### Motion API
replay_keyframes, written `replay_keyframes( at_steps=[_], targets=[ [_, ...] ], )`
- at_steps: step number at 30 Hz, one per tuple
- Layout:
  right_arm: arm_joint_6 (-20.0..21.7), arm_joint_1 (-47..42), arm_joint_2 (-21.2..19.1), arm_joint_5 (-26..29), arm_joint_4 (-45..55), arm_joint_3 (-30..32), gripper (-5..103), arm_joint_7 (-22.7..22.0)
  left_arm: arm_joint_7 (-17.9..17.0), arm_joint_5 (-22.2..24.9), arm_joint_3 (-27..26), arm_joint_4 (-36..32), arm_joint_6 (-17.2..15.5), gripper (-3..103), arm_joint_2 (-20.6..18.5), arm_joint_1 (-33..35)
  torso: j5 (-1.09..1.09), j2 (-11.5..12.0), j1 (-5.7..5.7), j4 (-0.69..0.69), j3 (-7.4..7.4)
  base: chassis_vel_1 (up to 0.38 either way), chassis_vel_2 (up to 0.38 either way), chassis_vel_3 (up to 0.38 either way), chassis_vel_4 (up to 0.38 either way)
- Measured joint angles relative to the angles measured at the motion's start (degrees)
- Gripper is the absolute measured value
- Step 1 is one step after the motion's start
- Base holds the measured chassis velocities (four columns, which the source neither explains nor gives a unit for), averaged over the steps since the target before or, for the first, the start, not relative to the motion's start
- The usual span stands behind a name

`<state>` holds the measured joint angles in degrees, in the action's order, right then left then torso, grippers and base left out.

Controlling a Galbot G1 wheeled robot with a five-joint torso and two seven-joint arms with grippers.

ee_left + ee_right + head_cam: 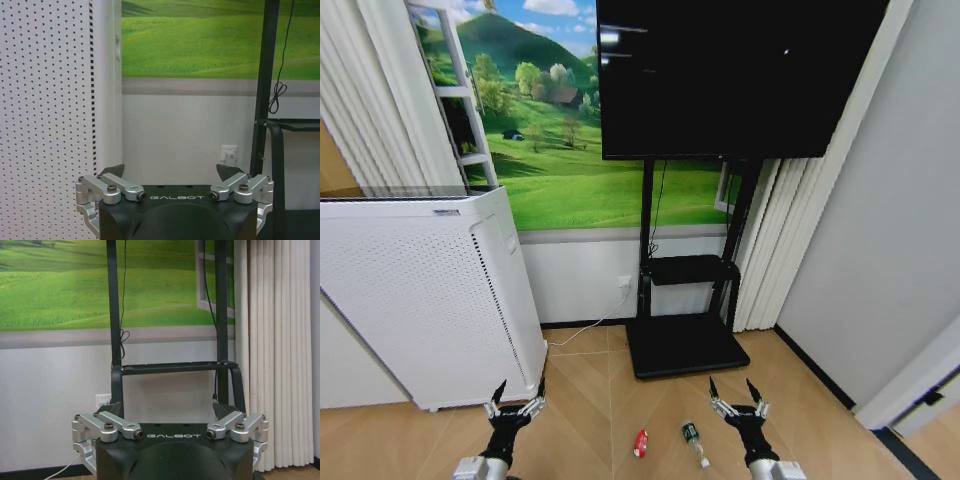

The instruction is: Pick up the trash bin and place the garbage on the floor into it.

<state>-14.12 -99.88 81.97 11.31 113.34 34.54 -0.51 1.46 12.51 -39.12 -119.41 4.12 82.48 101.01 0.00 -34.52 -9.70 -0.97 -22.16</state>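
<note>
Both hands are waiting spread apart, holding nothing: left gripper (515, 405) at seven o'clock, right gripper (739, 402) at five. Red can (641, 442) and bottle (693, 441) are lying between. I think finding the bin comes first.

Red can (641, 442) and green-labelled clear bottle (694, 442) lie apart on floor.

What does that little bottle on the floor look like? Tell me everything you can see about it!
The bottle is small and clear, like thin plastic, with a dark green band around its upper part. It lies on its side on the wooden floor, not standing up. A little red can lies beside it, apart from it. The right gripper, open, hangs above the floor on the bottle's other side. Nothing touches the bottle except the floor.
</note>
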Motion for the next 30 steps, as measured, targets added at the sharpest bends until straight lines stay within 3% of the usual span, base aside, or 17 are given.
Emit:
replay_keyframes(
  at_steps=[14,30],
  targets=[
    [-1.26,-0.28,-0.12,-0.03,-0.07,1.16,100,0.63,-0.15,1.4,-0.17,0.23,-0.91,100,-1.33,-1.3,0.0,3.27,1.29,-0.01,1.99,0.0,0.0,0.0,0.0],
    [-2.18,-0.78,-1.09,0.54,0.74,2.65,100,2.89,-0.05,0.35,3.02,0.1,-1.32,100,0.65,0.38,0.0,7.08,2.85,0.0,4.25,0.0,0.0,0.0,0.0]
  ],
)
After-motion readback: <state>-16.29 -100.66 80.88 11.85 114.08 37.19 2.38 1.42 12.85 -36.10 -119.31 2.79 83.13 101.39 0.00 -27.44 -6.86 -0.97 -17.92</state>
